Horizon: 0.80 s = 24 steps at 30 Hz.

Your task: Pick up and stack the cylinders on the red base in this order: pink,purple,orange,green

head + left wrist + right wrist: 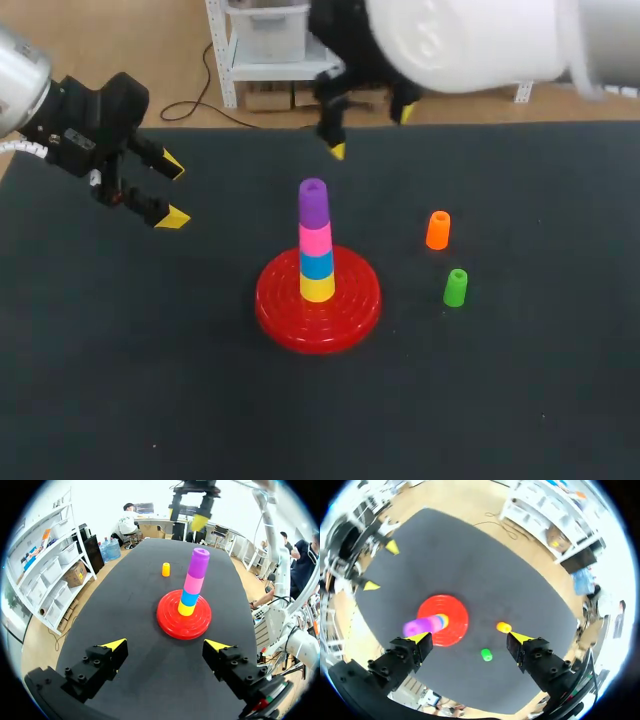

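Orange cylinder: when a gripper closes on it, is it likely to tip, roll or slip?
Probably rigid and light: the orange cylinder looks like small moulded plastic. Standing upright and narrow, it could tip if nudged, then roll.

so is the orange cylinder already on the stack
No, the orange cylinder stands on the table apart from the red base, near the green cylinder.

Black table spread wide under it all, and there's a yellow cylinder standing upright with a blue cylinder sitting right on top
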Each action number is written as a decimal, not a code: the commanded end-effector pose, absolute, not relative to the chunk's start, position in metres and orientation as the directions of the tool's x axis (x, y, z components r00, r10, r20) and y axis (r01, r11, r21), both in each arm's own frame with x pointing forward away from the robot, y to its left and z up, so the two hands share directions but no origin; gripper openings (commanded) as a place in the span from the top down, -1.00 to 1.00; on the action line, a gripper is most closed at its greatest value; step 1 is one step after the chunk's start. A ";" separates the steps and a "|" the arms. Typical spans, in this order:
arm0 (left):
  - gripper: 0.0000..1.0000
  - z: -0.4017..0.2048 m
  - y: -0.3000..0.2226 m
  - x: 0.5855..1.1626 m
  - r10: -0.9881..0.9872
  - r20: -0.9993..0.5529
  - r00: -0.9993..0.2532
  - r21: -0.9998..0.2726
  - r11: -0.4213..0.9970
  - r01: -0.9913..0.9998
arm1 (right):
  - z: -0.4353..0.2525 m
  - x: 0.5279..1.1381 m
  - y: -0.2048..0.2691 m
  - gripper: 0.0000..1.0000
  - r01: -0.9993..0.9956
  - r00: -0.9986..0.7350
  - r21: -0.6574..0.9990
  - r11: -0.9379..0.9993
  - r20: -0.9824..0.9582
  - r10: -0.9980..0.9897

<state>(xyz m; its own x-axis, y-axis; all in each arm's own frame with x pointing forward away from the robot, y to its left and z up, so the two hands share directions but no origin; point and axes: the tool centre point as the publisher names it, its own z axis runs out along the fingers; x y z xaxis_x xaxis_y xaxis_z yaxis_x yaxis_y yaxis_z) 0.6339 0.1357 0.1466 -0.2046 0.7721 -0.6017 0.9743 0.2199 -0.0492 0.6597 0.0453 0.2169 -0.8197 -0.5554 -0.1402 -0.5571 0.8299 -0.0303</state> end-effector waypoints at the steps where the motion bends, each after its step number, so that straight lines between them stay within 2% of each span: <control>1: -1.00 0.147 0.136 0.634 0.774 -0.599 -0.205 -0.050 0.220 0.974 | 0.190 0.684 0.009 -1.00 -0.489 -0.852 -0.012 0.872 -0.209 -0.481; 10: -1.00 0.147 0.136 0.634 0.774 -0.599 -0.205 -0.050 0.220 0.974 | 0.117 0.713 -0.042 -1.00 -0.352 -0.929 -0.015 0.936 -0.118 -0.351; 24: -1.00 0.147 0.136 0.634 0.774 -0.599 -0.205 -0.050 0.220 0.974 | 0.048 0.706 -0.055 -1.00 -0.360 -0.932 -0.029 0.933 -0.039 -0.361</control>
